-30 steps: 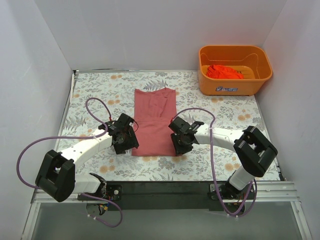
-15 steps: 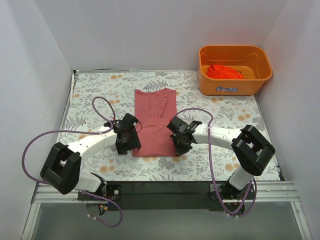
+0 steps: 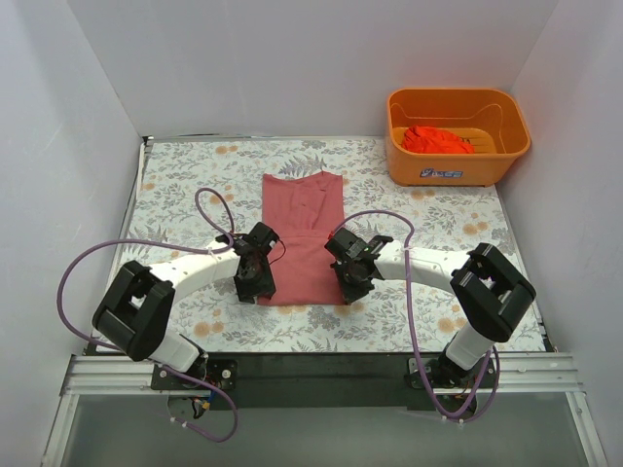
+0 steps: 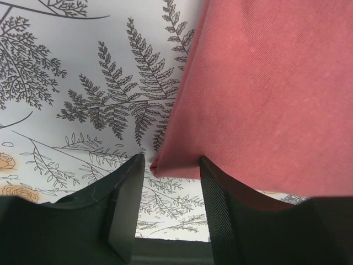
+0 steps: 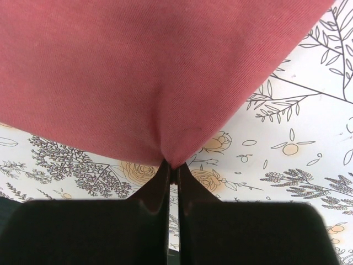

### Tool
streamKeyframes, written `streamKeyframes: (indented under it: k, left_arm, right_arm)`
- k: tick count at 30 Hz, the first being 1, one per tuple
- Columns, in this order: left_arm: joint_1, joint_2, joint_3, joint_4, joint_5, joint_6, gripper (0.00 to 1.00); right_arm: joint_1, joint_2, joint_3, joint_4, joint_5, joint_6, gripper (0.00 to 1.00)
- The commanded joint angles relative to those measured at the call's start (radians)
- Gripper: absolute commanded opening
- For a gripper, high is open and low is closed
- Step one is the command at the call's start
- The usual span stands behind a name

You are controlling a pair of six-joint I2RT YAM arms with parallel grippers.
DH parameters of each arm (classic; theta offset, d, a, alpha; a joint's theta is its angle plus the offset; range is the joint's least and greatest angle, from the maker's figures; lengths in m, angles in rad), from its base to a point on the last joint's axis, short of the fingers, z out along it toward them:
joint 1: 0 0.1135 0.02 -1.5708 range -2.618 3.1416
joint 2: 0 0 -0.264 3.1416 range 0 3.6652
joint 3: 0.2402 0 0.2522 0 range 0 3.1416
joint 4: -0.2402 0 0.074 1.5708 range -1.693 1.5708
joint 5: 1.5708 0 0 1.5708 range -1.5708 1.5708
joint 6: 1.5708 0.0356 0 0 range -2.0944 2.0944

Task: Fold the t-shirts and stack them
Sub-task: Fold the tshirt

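Floral-patterned table [image 3: 175, 185] carries a folded pink-red t-shirt [image 3: 304, 229] and an orange basket [image 3: 487, 165]

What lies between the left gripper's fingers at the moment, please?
In the left wrist view, a corner of the pink-red t-shirt sits between the fingers of the left gripper.

left gripper [image 4: 171, 165] parted, right gripper [image 5: 171, 172] clamped on t-shirt [image 5: 138, 72], arms angled inward

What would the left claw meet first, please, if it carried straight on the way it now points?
Most likely the near corner of the pink shirt: it lies between the open jaws of the left claw, directly in its line, though depth in the wrist view is hard to judge.
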Motion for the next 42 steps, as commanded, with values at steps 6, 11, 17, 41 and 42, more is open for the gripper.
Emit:
streamKeyframes:
  k: [6, 11, 17, 41, 42]
  left_arm:
    - [-0.016, -0.003, -0.016, 0.011, -0.009, -0.009, 0.43]
    - [-0.014, 0.007, -0.044, 0.011, -0.012, -0.012, 0.44]
    - [-0.016, 0.02, -0.053, 0.006, 0.002, -0.024, 0.33]
    - [-0.367, -0.494, -0.007, -0.477, 0.181, -0.375, 0.0]
    - [-0.381, -0.519, -0.005, -0.493, 0.203, -0.414, 0.0]
  right_arm:
    - [0.021, 0.063, -0.051, -0.065, 0.013, -0.019, 0.01]
    - [0.023, 0.065, -0.049, -0.065, 0.01, -0.022, 0.01]
    - [0.023, 0.059, -0.049, -0.064, 0.016, -0.022, 0.01]
    - [0.293, -0.376, -0.029, -0.481, -0.122, 0.129, 0.01]
    - [0.305, -0.401, -0.025, -0.507, -0.14, 0.142, 0.01]
